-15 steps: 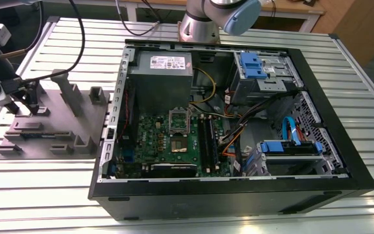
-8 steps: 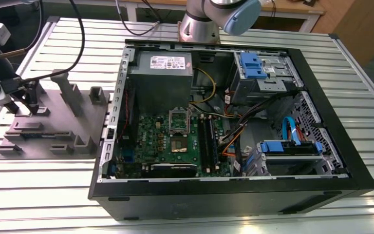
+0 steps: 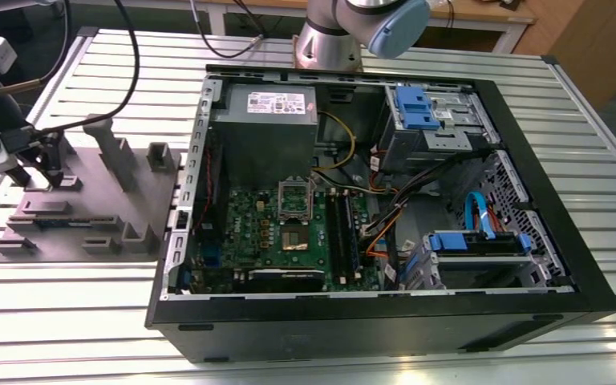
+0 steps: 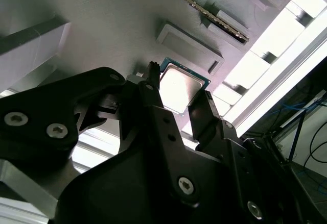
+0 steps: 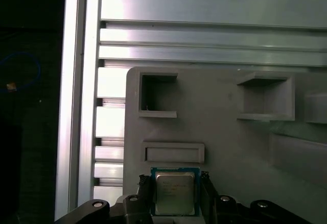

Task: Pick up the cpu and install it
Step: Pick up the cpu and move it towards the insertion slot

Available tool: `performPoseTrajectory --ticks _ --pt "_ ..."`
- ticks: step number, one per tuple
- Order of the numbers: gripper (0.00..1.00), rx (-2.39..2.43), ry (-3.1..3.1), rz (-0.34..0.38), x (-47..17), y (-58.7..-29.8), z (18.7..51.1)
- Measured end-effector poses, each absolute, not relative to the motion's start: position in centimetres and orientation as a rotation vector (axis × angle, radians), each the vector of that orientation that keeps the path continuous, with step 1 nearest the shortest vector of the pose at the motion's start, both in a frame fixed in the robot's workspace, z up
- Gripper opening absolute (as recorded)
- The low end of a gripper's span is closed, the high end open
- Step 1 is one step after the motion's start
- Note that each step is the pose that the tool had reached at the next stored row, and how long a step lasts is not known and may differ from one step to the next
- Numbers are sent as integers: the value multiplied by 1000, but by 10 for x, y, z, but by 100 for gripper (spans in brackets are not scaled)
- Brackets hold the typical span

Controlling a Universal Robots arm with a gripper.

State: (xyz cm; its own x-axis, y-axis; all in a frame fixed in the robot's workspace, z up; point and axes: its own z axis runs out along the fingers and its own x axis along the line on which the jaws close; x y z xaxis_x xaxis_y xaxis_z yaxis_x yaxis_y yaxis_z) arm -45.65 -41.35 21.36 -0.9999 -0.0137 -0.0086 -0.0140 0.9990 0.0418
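The cpu, a small square chip with a shiny silver top, lies flat against the grey moulded plate and sits between the two dark fingers of my gripper. Both fingers press on opposite edges of the cpu in both wrist views, so the gripper is shut on it. In the exterior view my gripper hangs low over the plate at the exterior view's left. The open computer case lies to the exterior view's right, with the motherboard's socket near its middle.
Upright blocks and recessed pockets rise from the plate around the gripper. Inside the case are a grey power supply, blue drive brackets and loose cables. Everything rests on a slatted aluminium table.
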Motion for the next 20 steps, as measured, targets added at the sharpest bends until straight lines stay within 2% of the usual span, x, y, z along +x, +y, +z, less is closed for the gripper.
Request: performPoseTrajectory --ticks 20 --pt "47 -22 3133 66 -456 -414 217"
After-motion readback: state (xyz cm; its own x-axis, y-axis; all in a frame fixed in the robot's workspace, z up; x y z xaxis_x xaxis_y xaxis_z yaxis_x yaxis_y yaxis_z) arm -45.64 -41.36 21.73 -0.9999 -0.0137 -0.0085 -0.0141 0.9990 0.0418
